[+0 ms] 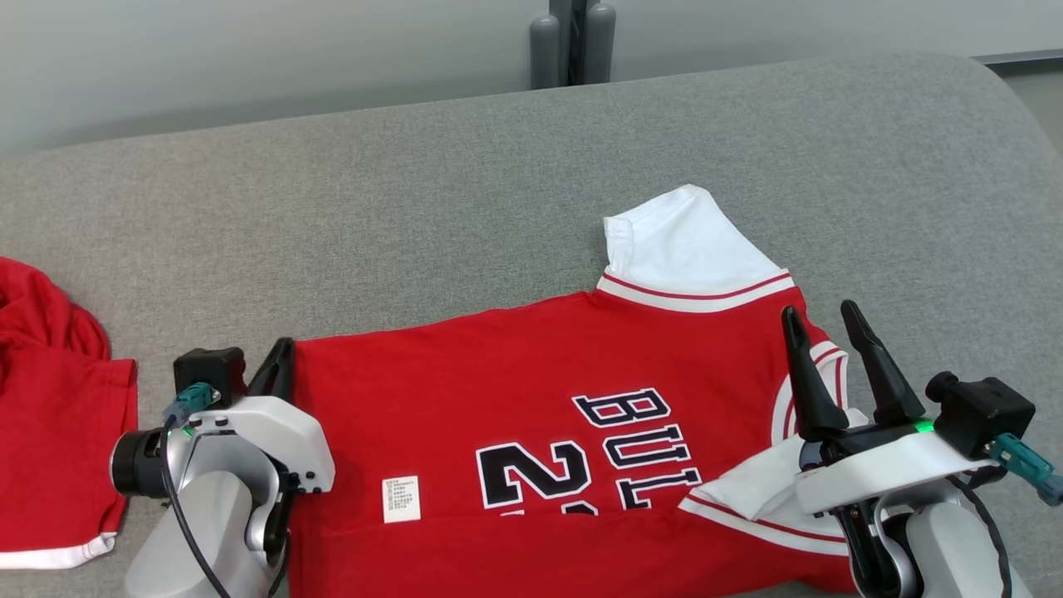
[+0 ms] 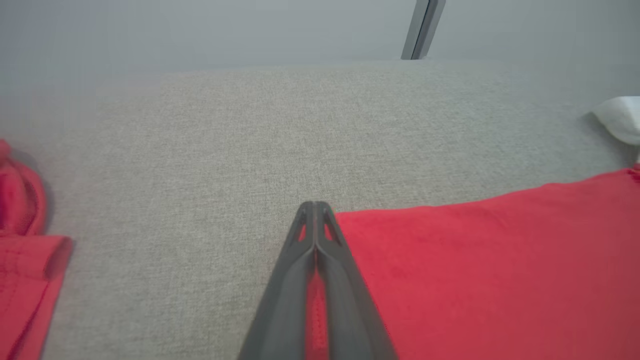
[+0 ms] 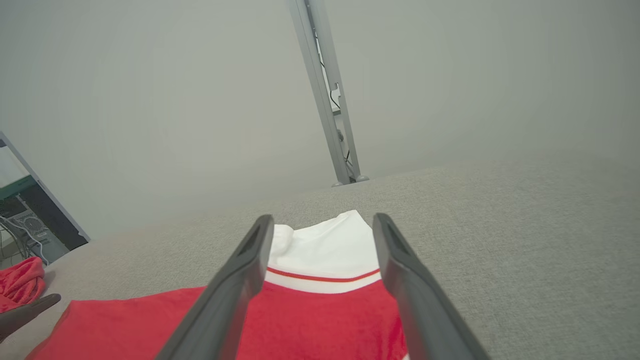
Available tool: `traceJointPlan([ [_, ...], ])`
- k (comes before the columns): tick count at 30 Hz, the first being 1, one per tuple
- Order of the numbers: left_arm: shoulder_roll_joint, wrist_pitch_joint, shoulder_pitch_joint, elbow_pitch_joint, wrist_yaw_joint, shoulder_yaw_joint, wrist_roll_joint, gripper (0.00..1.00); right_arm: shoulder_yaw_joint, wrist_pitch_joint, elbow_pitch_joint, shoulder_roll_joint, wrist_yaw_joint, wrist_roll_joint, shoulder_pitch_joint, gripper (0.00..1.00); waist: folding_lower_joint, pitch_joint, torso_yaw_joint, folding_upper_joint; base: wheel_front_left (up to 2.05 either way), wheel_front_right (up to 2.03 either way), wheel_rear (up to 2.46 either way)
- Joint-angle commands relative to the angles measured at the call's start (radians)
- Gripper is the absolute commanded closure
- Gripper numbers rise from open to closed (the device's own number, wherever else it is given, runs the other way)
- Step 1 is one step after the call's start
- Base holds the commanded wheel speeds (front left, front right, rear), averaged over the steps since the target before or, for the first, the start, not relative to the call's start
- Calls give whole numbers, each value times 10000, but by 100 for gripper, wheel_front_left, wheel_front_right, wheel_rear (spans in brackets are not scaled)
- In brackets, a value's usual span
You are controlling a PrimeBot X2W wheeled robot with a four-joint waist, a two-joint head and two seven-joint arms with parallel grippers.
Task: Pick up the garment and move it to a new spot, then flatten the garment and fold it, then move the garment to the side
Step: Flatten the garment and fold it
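Between your two grippers the red knit jersey (image 1: 432,390) lies spread on the wide grey woven cushion (image 1: 415,208), whose cloth looks coarse and whose far corner is rounded. The jersey's long axis runs from one gripper to the other: the hem points to your left gripper (image 1: 282,347), the shoulders and neck opening to your right gripper (image 1: 820,311). So the black-and-white block lettering (image 1: 619,448) stands sideways for you. Just beyond the right gripper's fingertips one short white sleeve (image 1: 685,245) sticks out away from you; the other white sleeve (image 1: 751,490) is folded in and lies under that gripper's wrist. A small white rectangular label (image 1: 400,498) is on the red cloth, near the left gripper, on its right-hand side.

Your left gripper is clenched: the two dark fingers (image 2: 345,290) meet at the tips, at the hem's far corner, and in the left wrist view a thin line of red cloth shows between them, so it grasps the jersey. Your right gripper is released, its fingers spread wide over the shoulder. Left of the left gripper, well apart from the jersey, a second red garment with a white hem (image 1: 50,415) lies crumpled.
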Motion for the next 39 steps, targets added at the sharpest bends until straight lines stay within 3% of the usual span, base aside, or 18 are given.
traceJointPlan([
  [1,83,-190,-119,-118,26,62,-47,100,-12,-60,7,-4,1,-51,-53,0,0,-8,26,-1,0,0,0],
  [8,96,-803,532,-1116,-77,331,-308,100,-184,-60,-171,23,1,-35,133,0,0,-276,171,-1,0,0,0],
  [14,60,-1051,1582,-2799,-306,511,-212,100,-385,-60,-427,-3,1,-57,425,0,0,-612,415,-1,0,0,0],
  [17,-85,-1050,2317,-4008,-258,915,-52,100,-490,-60,-501,-22,1,-110,591,0,0,-749,592,-1,0,0,0],
  [24,-776,-1057,4131,-6326,-694,1875,348,100,-540,-59,-563,-59,1,-187,830,0,0,-937,957,-1,0,0,0],
  [25,-861,-1057,4325,-6475,-770,1971,438,95,-545,-59,-563,-52,1,-186,848,0,0,-948,991,-1,0,0,0],
  [26,-932,-1058,4484,-6611,-821,2068,527,21,-534,-60,-560,-39,1,-185,852,0,0,-957,1017,-1,0,0,0],
  [27,-991,-1058,4610,-6704,-886,2150,639,0,-520,-59,-550,-30,1,-180,853,0,0,-966,1045,-1,0,0,0],
  [32,-1219,-1059,4969,-6897,-1171,2446,981,0,-490,-59,-508,-22,1,-170,878,0,0,-988,1176,-1,0,0,0],
  [39,-1303,-1060,4945,-6517,-1252,2607,1121,0,-417,-59,-442,-41,1,-139,778,0,0,-1003,1128,-1,0,0,0],
])
